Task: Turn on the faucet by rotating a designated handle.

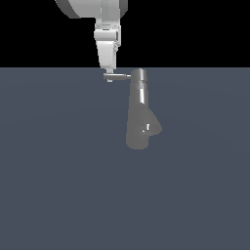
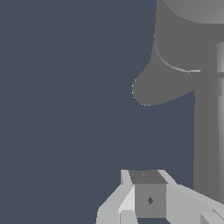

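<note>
Gripper position: the gripper (image 1: 109,78) hangs straight down from above, fingertips right at the free end of the handle (image 1: 118,76), on the exterior view's left of the faucet (image 1: 140,112).
Key relation: the handle runs from the gripper's tips toward the exterior view's right, ending where it joins the cap at the top of the column. So the faucet body lies to the exterior view's right of the gripper, and the lever's long axis is level, pointing back at that column.
Gripper state: from the exterior view the tips look drawn in around the handle's end, but the gap is too small to read. In the wrist view the fingers (image 2: 131,197) frame a grey squared end face that I take to be the handle (image 2: 149,199). Whether it is truly pinched, I cannot tell.
Faucet location: standing alone on the flat slate-blue ground (image 1: 58,185), tall shiny column up top, flared body below, stubby spout (image 1: 152,128) jutting to the exterior view's right. The wrist view shows the same spout (image 2: 157,87) beyond the fingers.
Next move, as I judge it: a sideways sweep of the lever's tip about the column.
Count: one arm, one gripper, one faucet, one handle, one spout.
</note>
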`<state>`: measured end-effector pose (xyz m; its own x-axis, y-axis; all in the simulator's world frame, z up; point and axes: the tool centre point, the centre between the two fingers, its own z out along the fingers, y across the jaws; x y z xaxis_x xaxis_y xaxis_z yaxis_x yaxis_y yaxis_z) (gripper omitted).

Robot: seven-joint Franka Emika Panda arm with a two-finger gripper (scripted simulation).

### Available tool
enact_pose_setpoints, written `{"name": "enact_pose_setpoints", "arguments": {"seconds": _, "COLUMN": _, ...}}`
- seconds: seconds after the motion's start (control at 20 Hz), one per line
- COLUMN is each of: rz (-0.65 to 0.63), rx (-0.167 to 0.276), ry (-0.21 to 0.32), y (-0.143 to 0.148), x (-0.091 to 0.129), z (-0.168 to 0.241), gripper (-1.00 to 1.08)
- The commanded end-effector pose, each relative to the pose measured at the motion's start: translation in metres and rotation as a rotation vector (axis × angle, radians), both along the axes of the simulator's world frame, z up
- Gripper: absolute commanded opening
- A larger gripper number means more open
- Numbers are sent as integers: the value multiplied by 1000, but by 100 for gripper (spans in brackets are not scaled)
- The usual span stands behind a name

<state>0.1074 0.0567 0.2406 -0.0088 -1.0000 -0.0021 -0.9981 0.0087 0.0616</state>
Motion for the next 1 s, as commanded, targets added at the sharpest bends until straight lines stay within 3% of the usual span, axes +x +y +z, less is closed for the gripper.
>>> {"name": "enact_pose_setpoints", "arguments": {"seconds": 0.0, "rz": 0, "rx": 0, "ry": 0, "y": 0, "x": -6, "z": 3, "gripper": -100}}
{"name": "enact_pose_setpoints", "arguments": {"seconds": 0.95, "rz": -1, "rx": 0, "ry": 0, "y": 1, "x": -59, "z": 29, "gripper": -100}}
